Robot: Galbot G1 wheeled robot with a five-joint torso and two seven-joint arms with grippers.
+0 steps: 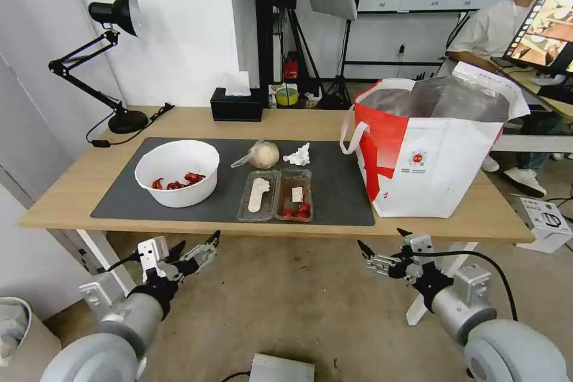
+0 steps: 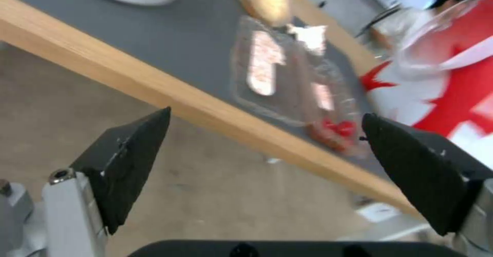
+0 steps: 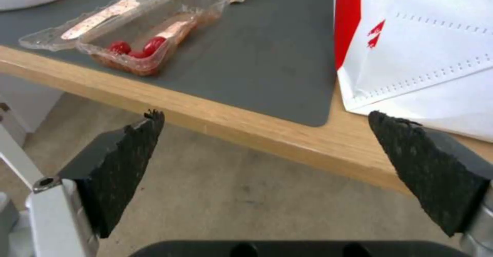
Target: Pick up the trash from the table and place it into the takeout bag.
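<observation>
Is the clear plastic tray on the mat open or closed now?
Open. The clear plastic tray lies flat on the mat, both halves side by side facing up, with red scraps in one half.

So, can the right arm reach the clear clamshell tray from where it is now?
Probably yes. The right end effector hangs open just above table height, in front of the bare mat corner. The clamshell tray lies near that front edge, red scraps in it, and the takeout bag stands off to the side.
</observation>
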